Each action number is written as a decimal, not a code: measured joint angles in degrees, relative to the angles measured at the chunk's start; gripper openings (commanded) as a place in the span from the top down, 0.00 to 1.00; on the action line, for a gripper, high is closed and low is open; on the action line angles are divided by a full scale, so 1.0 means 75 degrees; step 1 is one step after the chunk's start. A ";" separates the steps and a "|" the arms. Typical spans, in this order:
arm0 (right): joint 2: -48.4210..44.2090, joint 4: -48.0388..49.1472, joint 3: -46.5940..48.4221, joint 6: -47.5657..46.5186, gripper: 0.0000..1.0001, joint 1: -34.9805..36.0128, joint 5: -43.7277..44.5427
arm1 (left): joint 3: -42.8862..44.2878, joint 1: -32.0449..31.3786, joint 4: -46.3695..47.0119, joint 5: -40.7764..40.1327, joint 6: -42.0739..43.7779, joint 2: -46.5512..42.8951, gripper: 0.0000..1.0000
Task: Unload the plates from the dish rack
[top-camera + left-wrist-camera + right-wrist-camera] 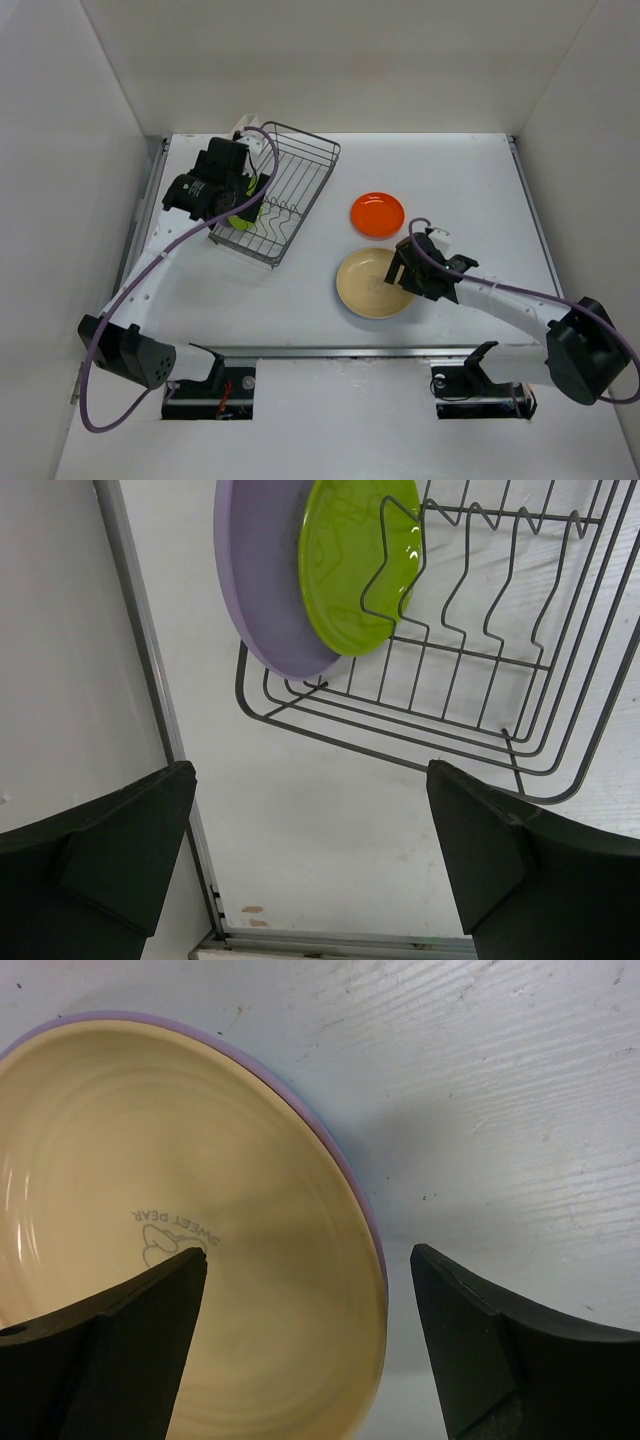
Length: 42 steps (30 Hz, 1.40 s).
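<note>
On the left, by the end of the dish rack (480, 670), my left claw (312, 865) hangs wide open w/ nothing between its fingers, only bare white surface (330, 810) under it. Just ahead, the dark wire rack holds two plates on edge in its wavy dividers: a lavender plate (262, 590) at the outer end & a smaller lime-green plate (345, 570) just in front, overlapping its face.

Over on the right, my right claw (308, 1345) is spread wide too, gripping nothing. One finger sits above the bowl of the cream-yellow plate (150, 1140), the other above bare surface, so the rim runs between them. Can't tell if either touches. That plate lies flat, face up, "SWEET DEAR" printed inside; a thin lavender-blue edge shows along its rim. An orange plate (378, 214) lies flat just beyond it, apart from the rack.
</note>
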 measured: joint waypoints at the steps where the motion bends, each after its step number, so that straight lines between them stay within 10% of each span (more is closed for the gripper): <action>1: -0.0058 -0.0017 0.0000 0.0012 0.08 0.0000 0.0017 | 0.0000 0.0000 0.0000 0.0006 0.0000 -0.0003 0.00; 31: -0.6114 -0.2043 0.1530 -0.1958 0.00 0.0000 0.0300 | -0.0006 0.0000 -0.0003 0.0020 0.0000 -0.0012 0.00; 42: -0.6388 -0.2043 0.1533 -0.2124 0.00 0.0000 0.0303 | -0.0006 0.0000 0.0000 0.0017 0.0003 -0.0012 0.00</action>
